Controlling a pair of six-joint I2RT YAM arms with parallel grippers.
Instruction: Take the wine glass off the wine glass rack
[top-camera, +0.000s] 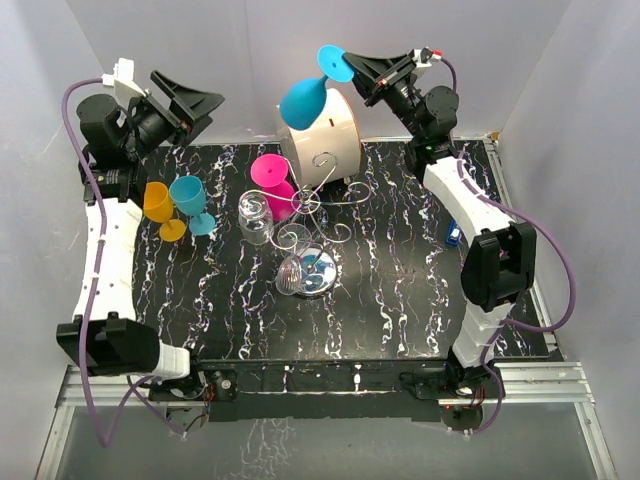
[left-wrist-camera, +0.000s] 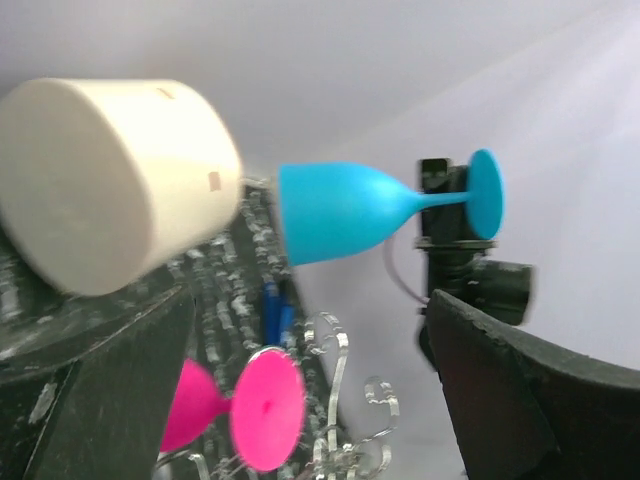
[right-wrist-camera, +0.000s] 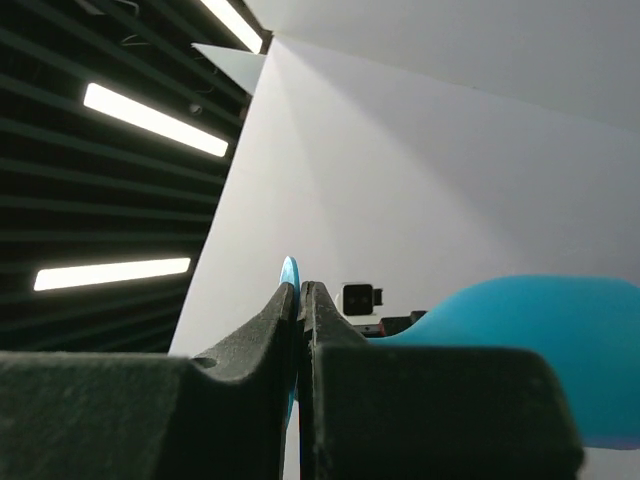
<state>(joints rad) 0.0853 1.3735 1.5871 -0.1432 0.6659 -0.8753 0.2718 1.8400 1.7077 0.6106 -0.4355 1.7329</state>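
The right claw (top-camera: 358, 72) is pressed together on the round foot of the blue wine glass (top-camera: 305, 97); its wrist view shows the thin blue disc pinched edge-on between the two fingers. Holding the foot leaves the stem and bowl free, so the glass juts out sideways from the fingertips, roughly level, with its bowl pointing away from the claw and hanging in the air just above the white drum (top-camera: 325, 135). The rack (top-camera: 322, 225) stands lower down and nearer the arm bases than this claw, well apart from the glass, so the glass looks fully lifted clear of the wire arms and only needs setting down. Held this high, it should pass over the drum and the curly wires without catching. A pink glass (top-camera: 270, 172) and two clear glasses (top-camera: 255, 217) sit in among the rack's arms, below and ahead of the claw. The left claw (top-camera: 205, 110) is spread wide and holds nothing; it hovers off to the side, fingers aimed toward the blue glass, perhaps waiting to receive it or simply parked out of the way. An orange glass (top-camera: 158, 205) and a teal glass (top-camera: 190, 200) stand upright on the table (top-camera: 400, 280) just below that open claw.
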